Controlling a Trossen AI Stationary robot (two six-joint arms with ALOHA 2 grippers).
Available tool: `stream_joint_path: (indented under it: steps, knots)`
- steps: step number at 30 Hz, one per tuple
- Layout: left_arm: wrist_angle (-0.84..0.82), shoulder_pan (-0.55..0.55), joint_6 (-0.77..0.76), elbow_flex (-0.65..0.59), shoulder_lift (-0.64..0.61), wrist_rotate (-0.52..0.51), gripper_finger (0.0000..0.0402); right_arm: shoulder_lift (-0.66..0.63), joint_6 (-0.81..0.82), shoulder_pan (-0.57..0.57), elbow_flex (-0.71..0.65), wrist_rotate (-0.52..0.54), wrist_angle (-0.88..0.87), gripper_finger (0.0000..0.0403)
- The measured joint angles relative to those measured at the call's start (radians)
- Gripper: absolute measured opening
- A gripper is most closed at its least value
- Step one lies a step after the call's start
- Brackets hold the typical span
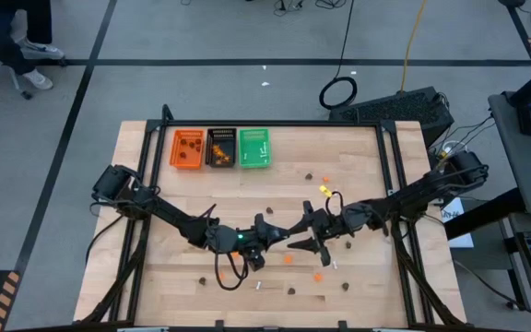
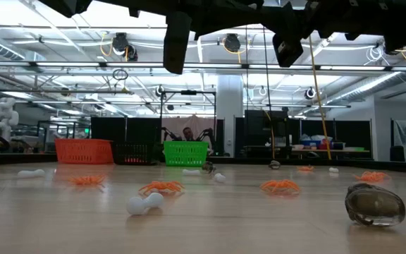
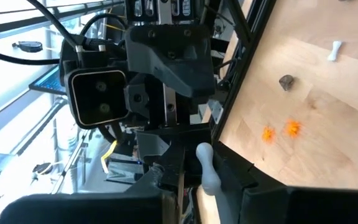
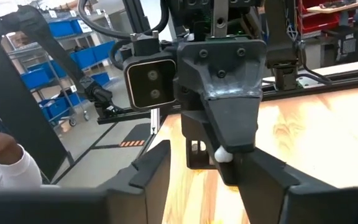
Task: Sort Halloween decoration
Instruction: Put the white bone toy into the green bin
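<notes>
Handover above the middle of the tabletop (image 1: 376,184): the left gripper (image 1: 273,232) and the right gripper (image 1: 304,238) meet tip to tip, clear of the wood. The left gripper's fingers pinch narrowly on one end of a white stick (image 3: 207,169). The right gripper's jaws stand apart on either side of it and appear to grip nothing.

The hold looks slight, with only the stick's knobbed end caught. A sideways pull as the arms part could twist it loose and drop it among the scattered trinkets near the front edge, such as an orange blob (image 1: 319,275), a dark brown blob (image 1: 291,290) and another white stick (image 1: 258,284). The fingertips sit so close that either arm moving off at an angle could also knock the other.

The orange tray (image 1: 174,148), black tray (image 1: 221,135) and green tray (image 1: 253,135) wait along the far edge, toward the far left corner. That long carry gives a weak pinch time to fail, and the wrong tray could be chosen.
</notes>
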Motion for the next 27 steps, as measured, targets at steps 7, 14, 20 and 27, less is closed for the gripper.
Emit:
stream_joint_path:
  steps: [7,14,20,27]
  knots:
    - [0.001,-0.006,0.015,0.001,-0.001,-0.001,0.0015,-0.067,-0.019,-0.001,-0.001,0.007,-0.095,0.0162]
    - [0.010,-0.015,0.018,0.001,-0.005,0.003,0.0007,-0.114,-0.019,-0.001,-0.004,0.115,-0.237,0.0163]
    - [0.029,-0.021,0.017,0.001,-0.004,0.005,0.0007,-0.122,-0.032,-0.001,-0.004,0.135,-0.294,0.0163]
    - [0.091,-0.015,-0.129,0.001,-0.003,0.008,0.0008,-0.117,-0.053,0.003,-0.003,0.225,-0.484,0.0163]
